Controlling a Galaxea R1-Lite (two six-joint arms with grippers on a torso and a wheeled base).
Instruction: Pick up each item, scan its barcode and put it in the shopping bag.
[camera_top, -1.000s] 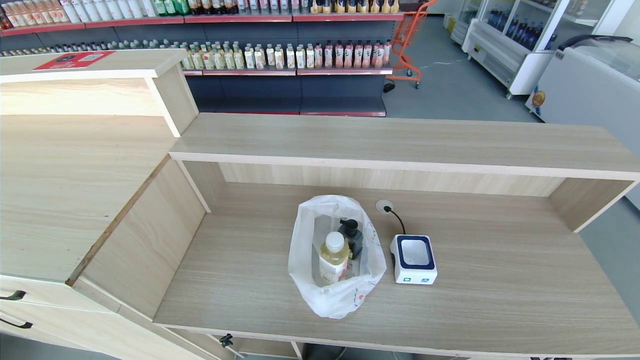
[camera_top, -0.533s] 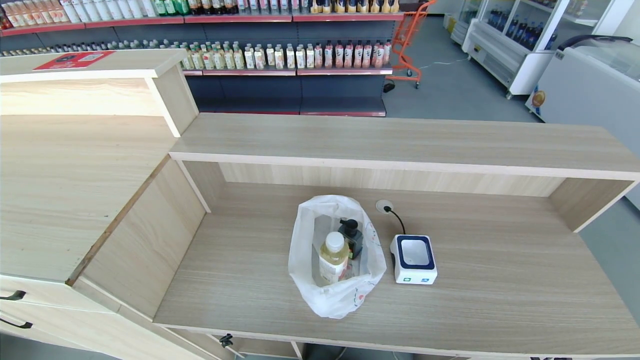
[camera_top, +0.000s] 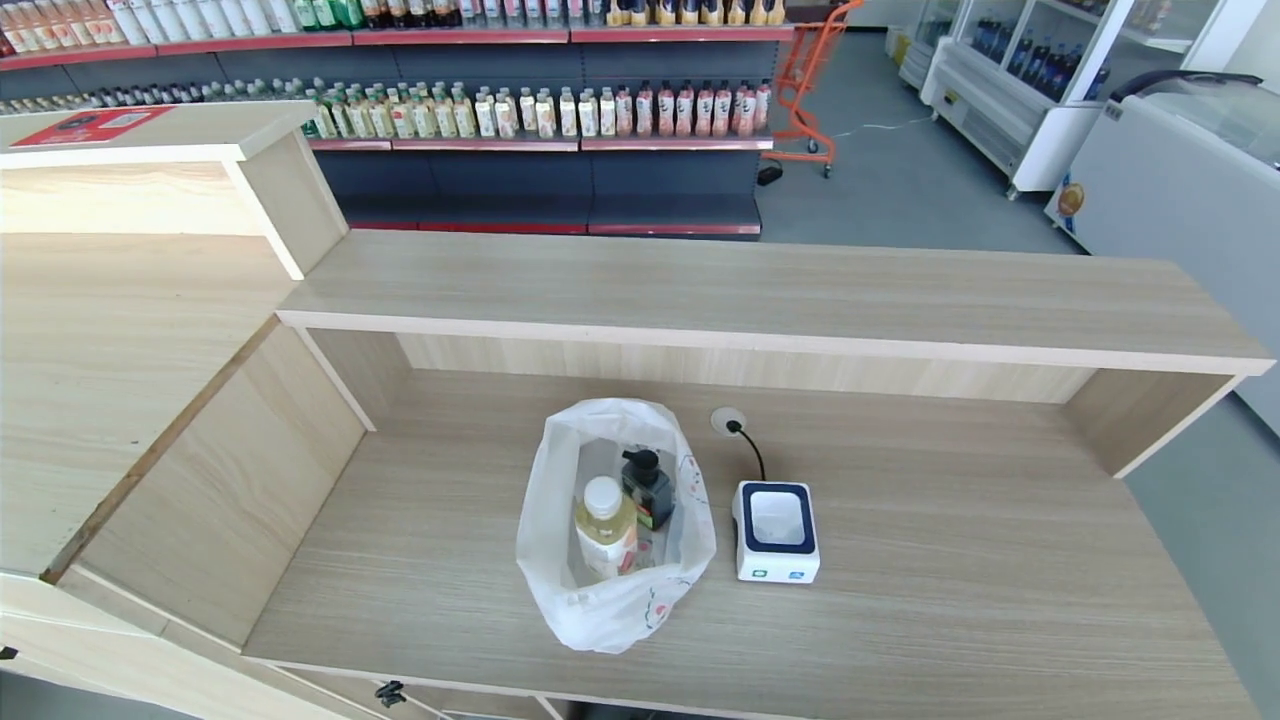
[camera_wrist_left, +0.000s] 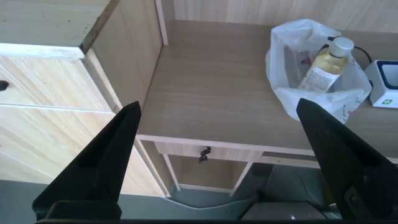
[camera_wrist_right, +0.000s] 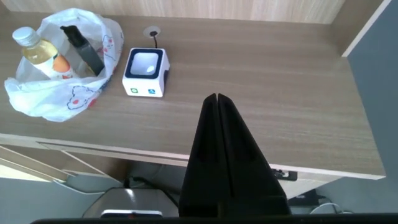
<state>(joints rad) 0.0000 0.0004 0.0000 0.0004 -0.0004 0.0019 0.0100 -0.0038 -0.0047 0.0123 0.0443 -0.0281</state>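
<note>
1. While the white shopping bag (camera_top: 560, 560) stands open on the desk (camera_top: 950, 600), we see two items upright inside it: a drink bottle (camera_top: 604, 510) with a white cap and, behind it, a dark pump bottle (camera_top: 648, 487).
2. Just beside the bag, on the robot's right, sits the white scanner (camera_top: 776, 530) with its window facing up. Its black cable (camera_top: 750, 448) runs back to a round grommet (camera_top: 727, 420).
3. A raised ledge (camera_top: 760, 290) walls the back of the desk; beyond it stand store shelves (camera_top: 560, 112), an orange cart (camera_top: 800, 70) and freezers (camera_top: 1170, 170).
4. The left end effector (camera_wrist_left: 217, 104) has its fingers spread wide apart, off the desk's near edge and well apart from the bag.
5. The right end effector (camera_wrist_right: 216, 99) has its fingers pressed together, also off the near edge, to the right of the scanner.
6. The bag's folds hide the lower parts of both bottles, and the drink bottle covers part of the pump bottle. We cannot make out a barcode. In the left wrist view the picture's edge cuts the scanner off.
</note>
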